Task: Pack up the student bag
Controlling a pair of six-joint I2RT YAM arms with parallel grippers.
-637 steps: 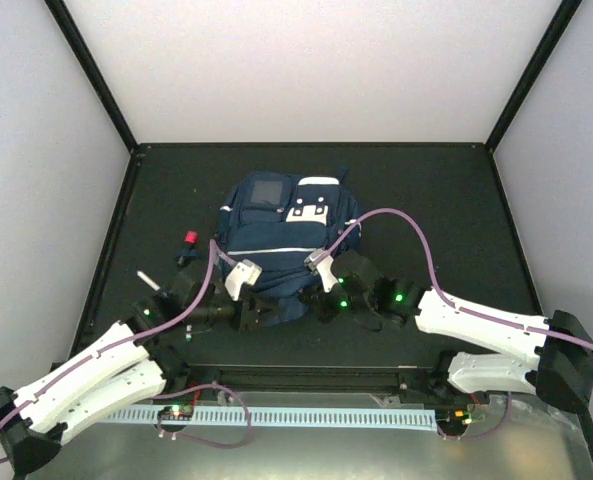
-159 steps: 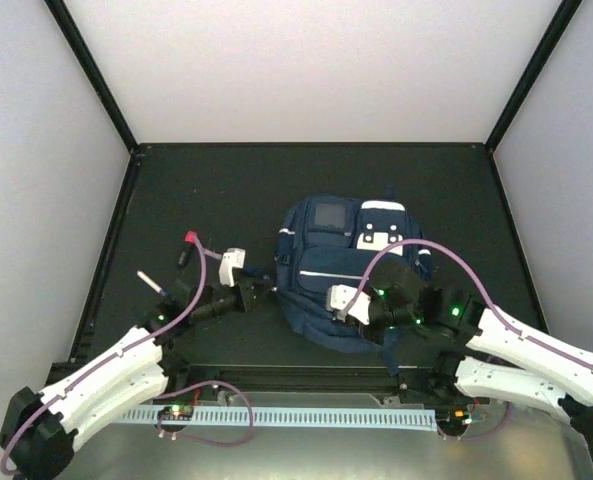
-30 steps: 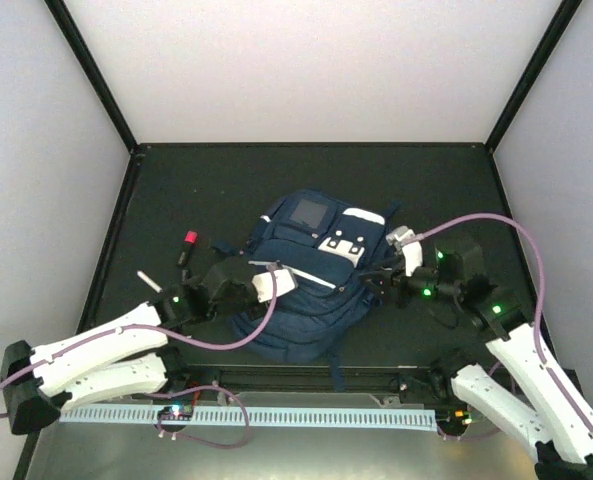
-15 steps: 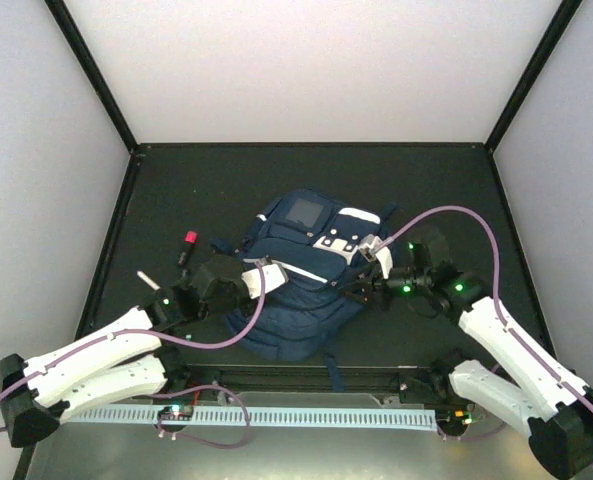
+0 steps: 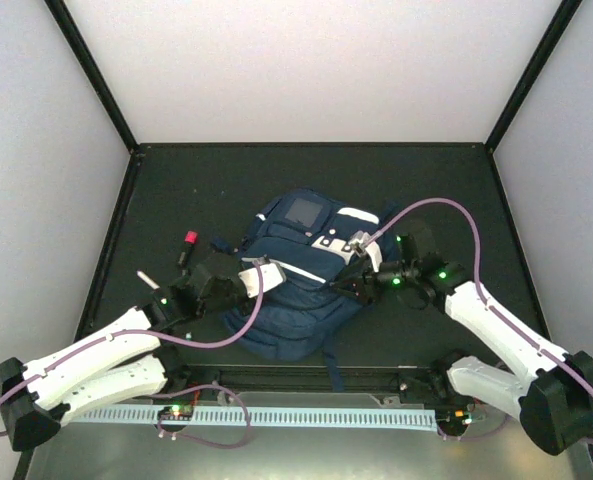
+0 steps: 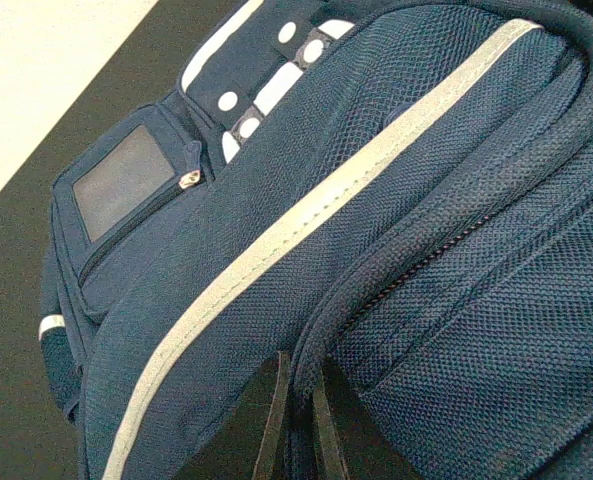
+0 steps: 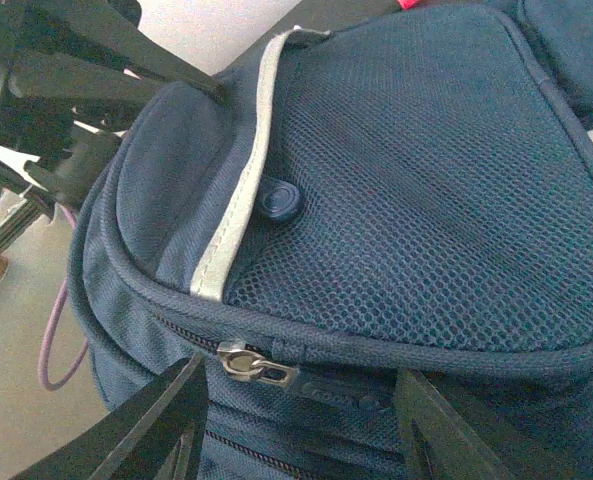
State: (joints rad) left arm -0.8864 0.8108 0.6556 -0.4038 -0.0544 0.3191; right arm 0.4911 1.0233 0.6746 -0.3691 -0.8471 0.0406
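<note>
In the middle of the black counter point(image 5: 436, 190) lies the blue bag point(image 5: 296, 310), flat, with its white stripes up. Its top end, with the little see-through pocket point(image 5: 302, 211), points to the far wall.

The left hand point(image 5: 278, 278) is at the left side of the bag. Seen from its own camera, the left hand point(image 6: 298, 420) is closed, and its two thin fingers point(image 6: 276, 410) pinch a fold of the bag point(image 6: 426, 250) next to a zip.

The right hand point(image 5: 348, 272) is at the right side of the bag, just below the white patch point(image 5: 334, 240). From its own camera, the right hand point(image 7: 296, 420) is open. Its two fingers point(image 7: 166, 420) stand wide apart, with a silver zip pull point(image 7: 256, 366) between them. I cannot tell if they touch the bag point(image 7: 426, 180). A round blue button point(image 7: 279, 201) sits above the zip.

Left of the bag, apart from it, lie a red-tipped thing point(image 5: 189, 238) and a white stick point(image 5: 148, 281).
</note>
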